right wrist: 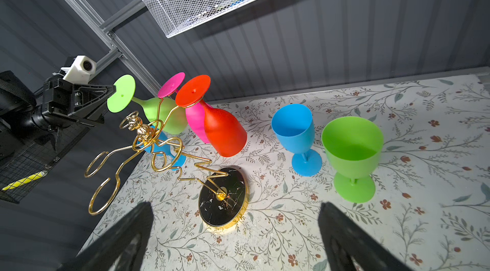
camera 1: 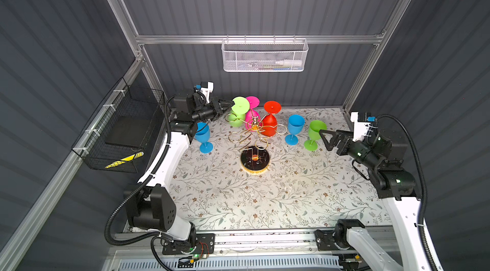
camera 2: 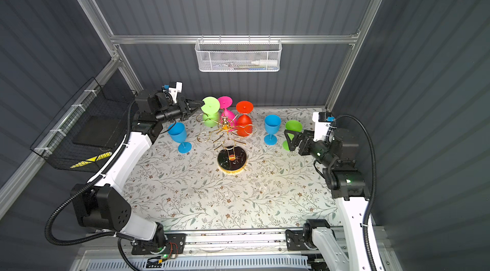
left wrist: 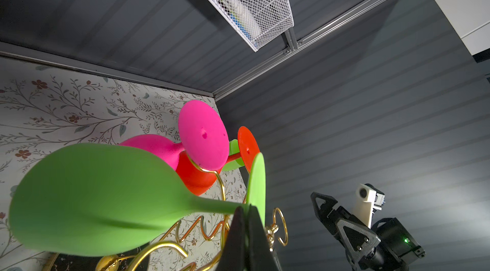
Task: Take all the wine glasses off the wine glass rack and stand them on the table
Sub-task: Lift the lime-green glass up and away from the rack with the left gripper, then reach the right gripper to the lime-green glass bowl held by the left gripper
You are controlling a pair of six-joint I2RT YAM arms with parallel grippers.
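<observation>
Three wine glasses (camera 1: pixel 269 126) are hung inverted on the wine glass rack (camera 1: pixel 261 161); on the table (camera 1: pixel 238 198) one upright glass (camera 1: pixel 202 131) is stood left of it, two further glasses (camera 1: pixel 295 123) right.

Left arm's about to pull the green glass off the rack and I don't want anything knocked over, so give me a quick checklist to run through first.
1. Left end effector shut on the foot of the hanging green glass: ok.
2. Its stem free of the loop on the wine glass rack: cannot tell.
3. Gap to the pink glass beside it: cannot tell; their feet overlap in both top views.
4. Right end effector open and away from the rack: ok.
5. Rack base flat on the table: ok.
</observation>
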